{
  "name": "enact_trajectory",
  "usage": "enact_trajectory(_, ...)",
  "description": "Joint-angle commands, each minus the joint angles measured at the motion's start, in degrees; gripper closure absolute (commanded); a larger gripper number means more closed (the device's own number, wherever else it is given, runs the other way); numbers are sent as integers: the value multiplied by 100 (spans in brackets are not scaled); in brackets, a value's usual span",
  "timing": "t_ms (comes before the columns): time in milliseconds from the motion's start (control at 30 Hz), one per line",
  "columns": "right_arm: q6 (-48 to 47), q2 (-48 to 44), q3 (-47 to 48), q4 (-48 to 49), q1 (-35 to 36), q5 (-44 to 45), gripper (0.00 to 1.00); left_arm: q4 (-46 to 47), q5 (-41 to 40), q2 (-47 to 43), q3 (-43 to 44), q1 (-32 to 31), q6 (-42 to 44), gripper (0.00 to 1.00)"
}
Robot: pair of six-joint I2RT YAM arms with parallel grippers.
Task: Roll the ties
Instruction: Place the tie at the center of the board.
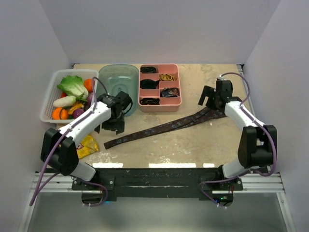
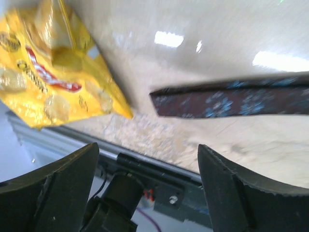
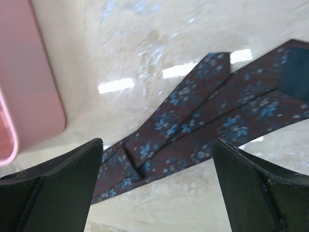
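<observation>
Status: no roll begun: tie (image 1: 166, 126) lies flat at full length diag. across worktop (image 1: 203, 142), narrow end nr left fingers (image 2: 58, 188), wide end below right fingers (image 3: 53, 188); both pairs apart, empty; all rolling outstanding.

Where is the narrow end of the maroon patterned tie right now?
In the top view the maroon blue-flowered fabric tie lies diagonally mid-table; its narrow end is on the left, beside the yellow snack bag, close to the open left tool.

Two white arms (image 1: 89, 120) with black joints, black jaws, purple cables (image 1: 38, 183).
</observation>
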Motion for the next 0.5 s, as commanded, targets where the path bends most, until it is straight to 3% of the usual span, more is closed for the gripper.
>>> enact_trajectory(0, -60, 185, 464, 34, -205, 230, 1, 597, -144, -65, 541, 8, 355, 11)
enact_trajectory(467, 36, 1424, 1291, -55, -346, 741, 9, 2435, 1770, -329, 937, -1, 1236, 13)
